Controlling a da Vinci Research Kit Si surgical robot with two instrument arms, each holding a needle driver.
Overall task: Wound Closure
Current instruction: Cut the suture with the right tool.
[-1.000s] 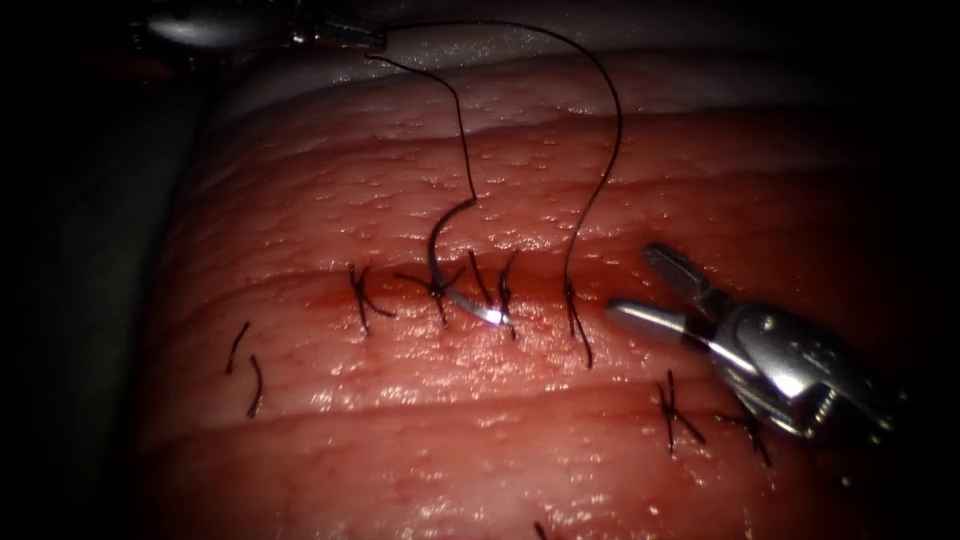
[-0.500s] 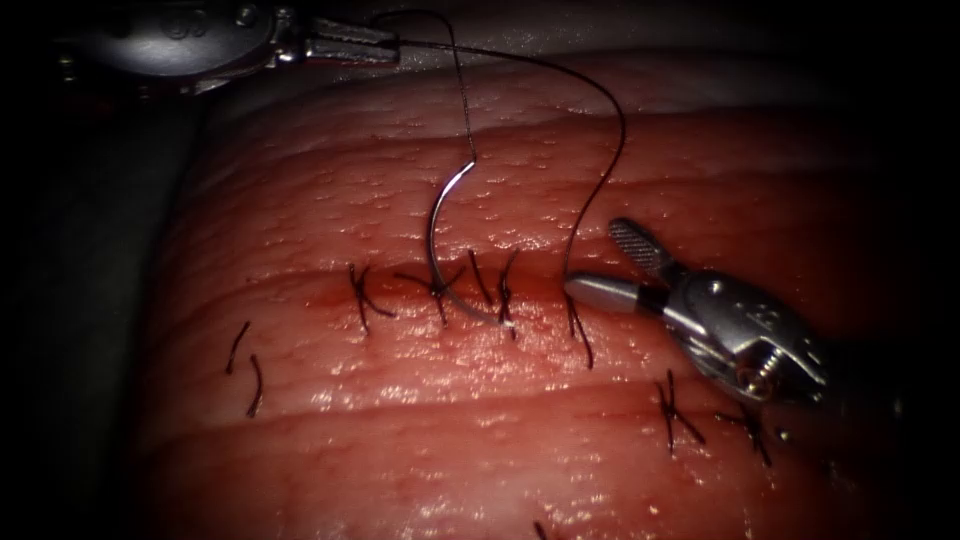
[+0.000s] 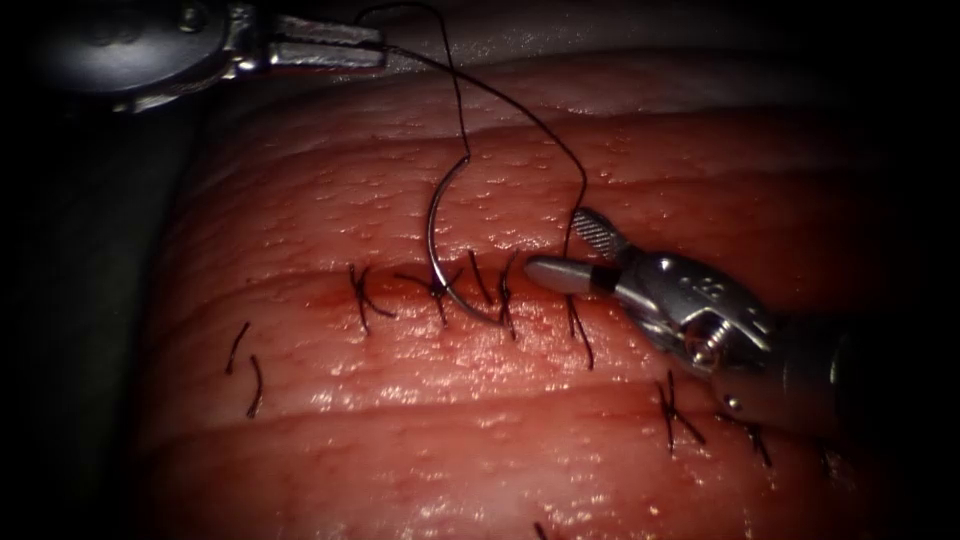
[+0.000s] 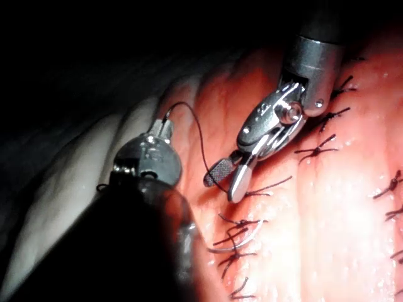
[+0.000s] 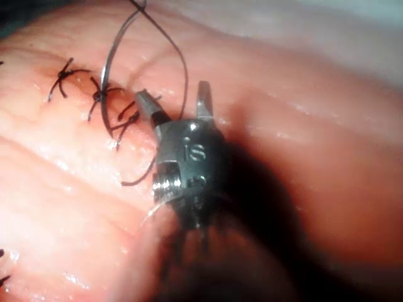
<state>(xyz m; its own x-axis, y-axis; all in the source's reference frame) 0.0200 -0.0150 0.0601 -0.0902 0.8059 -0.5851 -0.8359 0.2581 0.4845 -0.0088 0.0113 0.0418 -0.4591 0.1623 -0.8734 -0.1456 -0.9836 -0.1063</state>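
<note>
The tissue (image 3: 400, 420) has a stitched cut (image 3: 330, 283) running across it. My left tool (image 3: 380, 52) is at the far top left, shut on the dark thread (image 3: 520, 105). The curved needle (image 3: 432, 235) hangs free from that thread over the middle stitches, its tip resting near the tissue surface; neither tool holds it. My right tool (image 3: 565, 250) stands open just right of the needle, its jaws either side of the thread strand that rises from the cut. The same open jaws (image 5: 174, 91) and needle (image 5: 107, 75) appear in the right wrist view, and the left tool (image 4: 160, 129) in the left wrist view.
Tied stitches (image 3: 360, 295) sit along the cut, with more stitches (image 3: 675, 410) nearer on the right. Short cut thread ends (image 3: 240, 345) lie at the left. The tissue's pale far edge (image 3: 600, 40) lies beside the left tool.
The thread has lifted the needle's rear end higher off the tissue. My right tool has moved left and up, bringing its open jaws around the thread strand.
</note>
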